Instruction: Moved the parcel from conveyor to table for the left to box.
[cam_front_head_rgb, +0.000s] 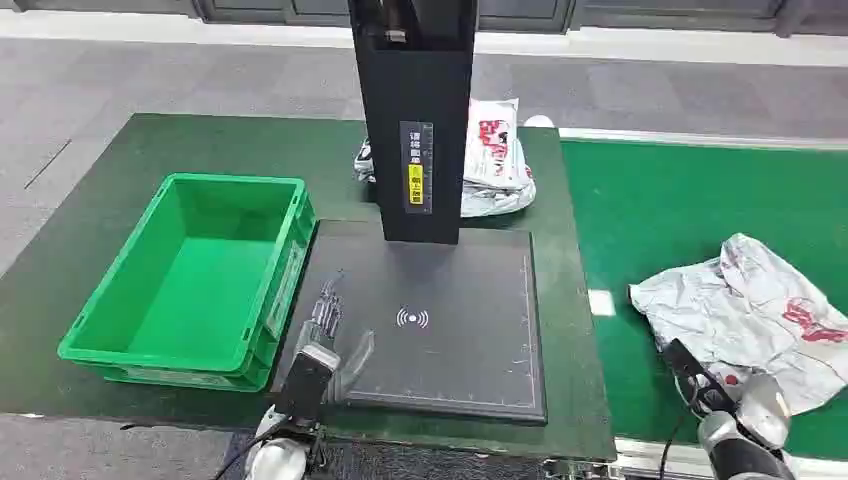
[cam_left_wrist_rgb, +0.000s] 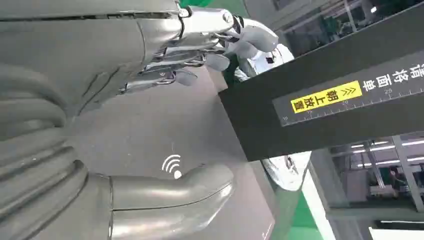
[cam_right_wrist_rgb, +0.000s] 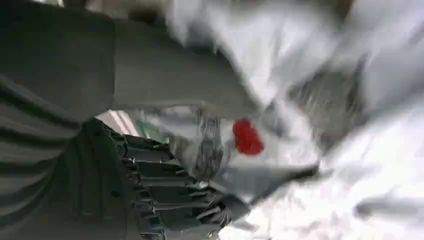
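- The green conveyor (cam_front_head_rgb: 690, 200) runs along the right; the dark table (cam_front_head_rgb: 100, 240) lies left, carrying a green box (cam_front_head_rgb: 190, 280) and a black scanner pad (cam_front_head_rgb: 440, 320).
- The parcel (cam_front_head_rgb: 745, 310), a crumpled grey bag, lies on the conveyor's near right, long axis running left to right.
- The right hand (cam_front_head_rgb: 700, 385) is at the parcel's near left edge, much nearer than the left; its wrist view is blurred, so I cannot tell whether it grips.
- The left hand (cam_front_head_rgb: 330, 335) rests over the pad's near left, fingers apart, empty.

Dark green table (cam_front_head_rgb: 120, 170) carries green crate (cam_front_head_rgb: 190, 280) at left, black scanner pad (cam_front_head_rgb: 450, 330) w/ upright post in middle, white parcels (cam_front_head_rgb: 497, 160) behind post. Conveyor belt (cam_front_head_rgb: 660, 200) (brighter green) alongside, crumpled grey parcel (cam_front_head_rgb: 750, 310) on it.
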